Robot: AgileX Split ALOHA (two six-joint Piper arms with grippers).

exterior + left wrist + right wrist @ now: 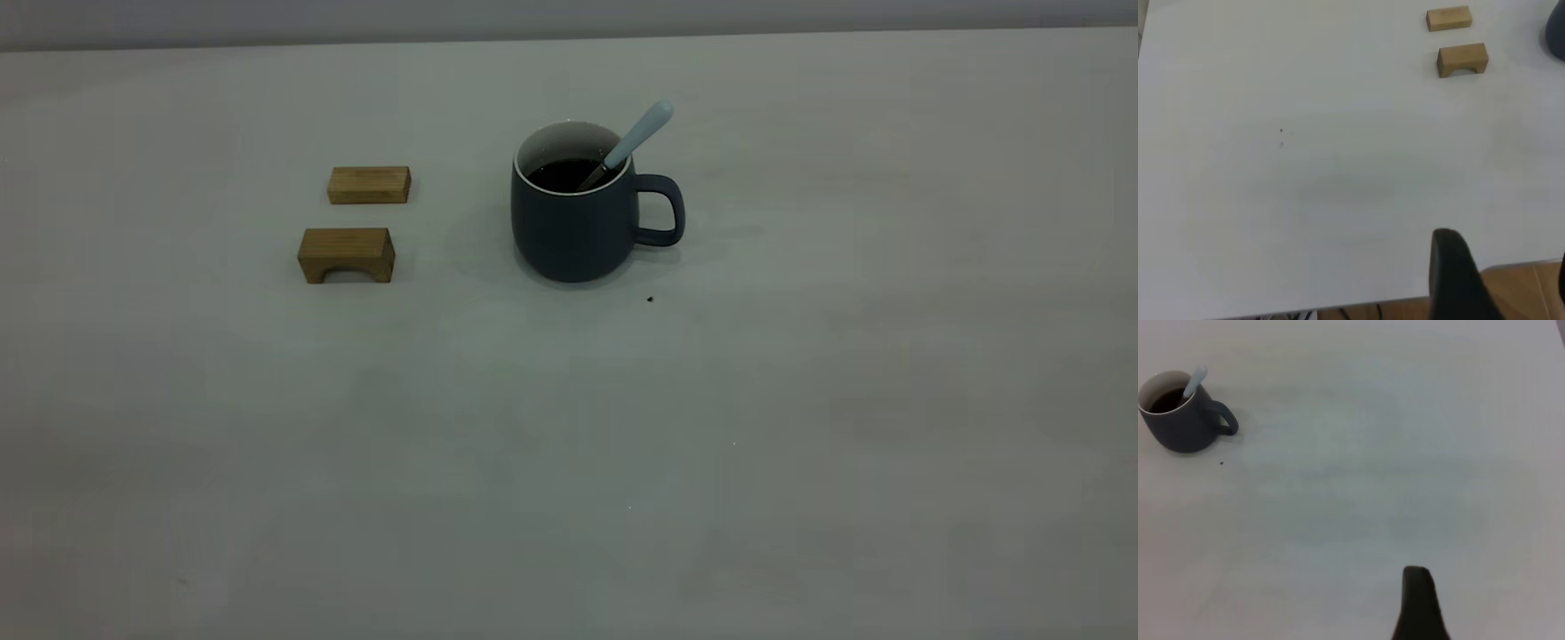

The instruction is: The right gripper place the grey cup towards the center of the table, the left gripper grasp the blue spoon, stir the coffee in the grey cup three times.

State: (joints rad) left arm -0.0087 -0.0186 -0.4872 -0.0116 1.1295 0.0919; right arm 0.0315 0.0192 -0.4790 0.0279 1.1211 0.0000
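The grey cup stands upright near the middle of the table, its handle pointing to the exterior view's right. Dark coffee fills it. The blue spoon leans in the cup, bowl in the coffee and pale handle sticking out over the rim above the cup's handle. Neither arm shows in the exterior view. In the right wrist view the cup and spoon lie far from my right gripper, open and empty. My left gripper is open over the table's edge; only a sliver of the cup shows there.
Two small wooden blocks lie left of the cup: a flat one and an arched one. They also show in the left wrist view, flat block and arched block. A tiny dark speck lies in front of the cup.
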